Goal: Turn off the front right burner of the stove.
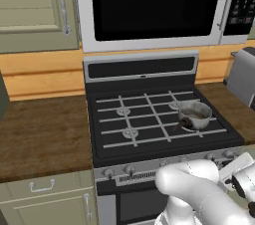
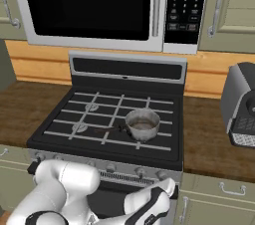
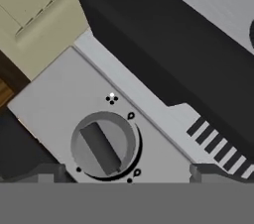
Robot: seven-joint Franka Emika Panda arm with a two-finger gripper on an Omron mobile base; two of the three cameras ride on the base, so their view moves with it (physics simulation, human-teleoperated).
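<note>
Currently, status by item:

Stove: the stove [image 1: 149, 119] stands between two wooden counter runs, under a microwave [image 1: 154, 5]; its steel front strip carries a row of small silver knobs.

Front right burner: the front right burner [image 2: 143, 132] is the near right-hand one of four. A small steel pot [image 2: 142, 124] sits on the grate over it, so the burner disc is mostly hidden. No flame can be made out.

Target control: in the hand view a round silver knob [image 3: 103, 146] with a raised dark-grey bar grip sits on the steel panel, close ahead of the hand. Judged to be the rightmost knob of the strip; whether it governs this burner cannot be confirmed.

Gripper: the gripper [image 3: 126, 174] is low at the stove's front right corner. Its two dark finger tips [image 3: 47, 172] stand wide apart, one either side of the knob, not touching it and holding nothing.

Handling: the knob is judged rigid, smooth metal and fixed to a shaft; it only rotates. A round rim would likely slip.

Grip point: take hold across the raised bar, one finger on each flat flank, then turn the wrist.

Risk: the bar lies diagonal to the finger line, so the hand probably needs rolling before closing.
</note>
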